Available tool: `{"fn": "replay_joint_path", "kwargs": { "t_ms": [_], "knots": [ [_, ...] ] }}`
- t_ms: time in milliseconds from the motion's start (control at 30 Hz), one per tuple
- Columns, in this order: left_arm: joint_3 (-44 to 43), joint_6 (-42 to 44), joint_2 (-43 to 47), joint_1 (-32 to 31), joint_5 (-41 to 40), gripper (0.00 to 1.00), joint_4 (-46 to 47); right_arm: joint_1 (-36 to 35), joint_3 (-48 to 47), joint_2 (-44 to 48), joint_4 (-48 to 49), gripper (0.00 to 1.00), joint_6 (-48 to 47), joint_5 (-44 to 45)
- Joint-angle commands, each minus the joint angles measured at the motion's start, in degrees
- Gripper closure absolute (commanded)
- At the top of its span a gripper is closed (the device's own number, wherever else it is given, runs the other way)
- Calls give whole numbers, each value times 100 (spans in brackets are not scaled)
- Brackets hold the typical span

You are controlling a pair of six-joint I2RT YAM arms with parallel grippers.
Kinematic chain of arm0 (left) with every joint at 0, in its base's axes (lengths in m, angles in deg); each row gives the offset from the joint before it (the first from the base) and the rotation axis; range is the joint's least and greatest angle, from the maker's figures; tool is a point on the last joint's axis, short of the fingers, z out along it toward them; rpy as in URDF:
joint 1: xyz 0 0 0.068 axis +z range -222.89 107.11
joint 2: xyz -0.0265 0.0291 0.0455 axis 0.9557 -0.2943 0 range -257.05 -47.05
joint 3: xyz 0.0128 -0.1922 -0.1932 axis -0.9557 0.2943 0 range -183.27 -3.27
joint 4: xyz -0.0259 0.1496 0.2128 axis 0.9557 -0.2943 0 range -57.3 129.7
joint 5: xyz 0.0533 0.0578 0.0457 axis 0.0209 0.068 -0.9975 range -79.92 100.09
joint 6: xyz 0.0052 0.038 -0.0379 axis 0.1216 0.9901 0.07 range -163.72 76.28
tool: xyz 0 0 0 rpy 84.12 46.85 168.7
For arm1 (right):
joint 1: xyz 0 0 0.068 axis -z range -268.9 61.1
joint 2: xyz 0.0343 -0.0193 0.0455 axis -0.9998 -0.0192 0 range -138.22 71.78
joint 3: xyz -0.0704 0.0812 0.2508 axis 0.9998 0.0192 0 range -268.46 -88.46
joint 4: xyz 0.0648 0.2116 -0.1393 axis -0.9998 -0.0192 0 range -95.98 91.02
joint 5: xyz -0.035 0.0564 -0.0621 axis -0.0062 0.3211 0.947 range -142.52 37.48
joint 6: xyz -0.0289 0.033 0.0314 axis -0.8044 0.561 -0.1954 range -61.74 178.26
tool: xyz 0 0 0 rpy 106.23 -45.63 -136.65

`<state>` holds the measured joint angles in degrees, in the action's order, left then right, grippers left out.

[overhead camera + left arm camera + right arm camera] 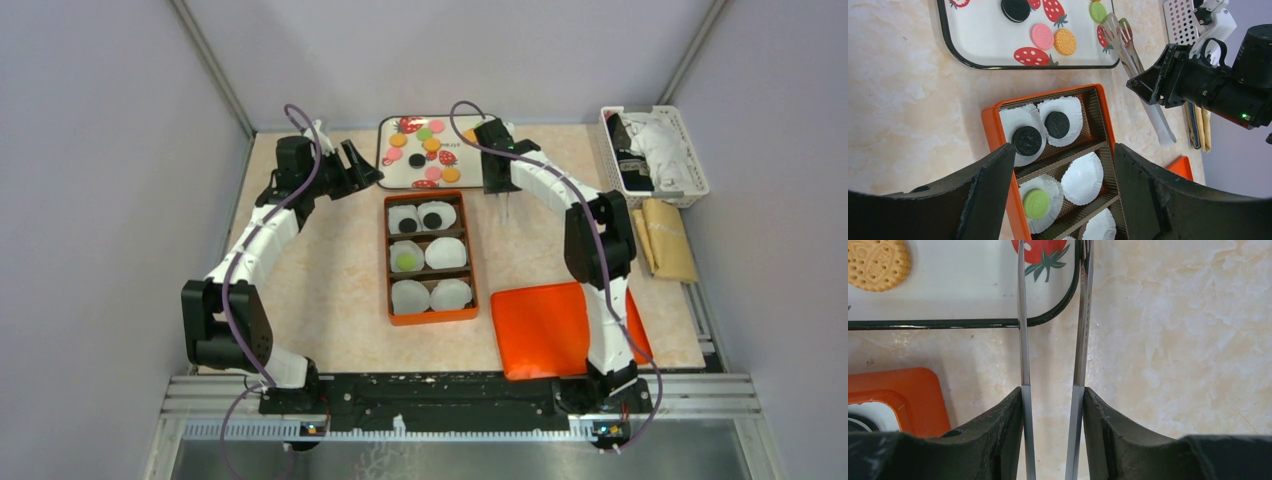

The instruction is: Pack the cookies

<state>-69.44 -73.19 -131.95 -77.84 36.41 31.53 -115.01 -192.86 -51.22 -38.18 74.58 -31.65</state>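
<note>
The right end effector (pixel 1053 395) clamps steel tongs (pixel 1020 340) crossing the glossy tray (pixel 948 290) rim; the left end effector (pixel 1064 150) gapes above crinkled paper cups (pixel 1083 177) holding embossed round cookies (pixel 1027 140).

- tongs (pixel 1082 340): thin polished metal, shiny
- bench (pixel 1173 340): smooth, marble-patterned, faint sheen
- tray (pixel 978 45): glossy white, black rim
- paper cups (pixel 1083 177): crinkled white paper
- cookies (pixel 1027 140): matt, embossed faces

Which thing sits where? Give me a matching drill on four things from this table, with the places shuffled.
Things:
1. tongs
2. pink cookies
3. basket
4. orange lid

Places:
A. right of the box
B. on the tray
C. in the right hand
D. far right corner of the table

Pairs: 1-C, 2-B, 3-D, 4-A
</note>
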Motion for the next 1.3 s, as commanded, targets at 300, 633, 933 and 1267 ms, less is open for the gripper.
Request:
{"fn": "replay_joint_path", "kwargs": {
  "t_ms": [300,633,933,1267],
  "knots": [
    [-32,-27,12,20,126,21,202,-21,-351,609,361,58,8,64],
    [-1,-58,46,20,128,21,212,-29,-593,821,280,56,-93,-370],
    [-31,3,70,22,70,21,186,-31,-837,307,61,56,-94,-338],
    [-26,-41,-7,20,123,21,224,-30,-749,105,-22,56,-133,-317]
  ]
}}
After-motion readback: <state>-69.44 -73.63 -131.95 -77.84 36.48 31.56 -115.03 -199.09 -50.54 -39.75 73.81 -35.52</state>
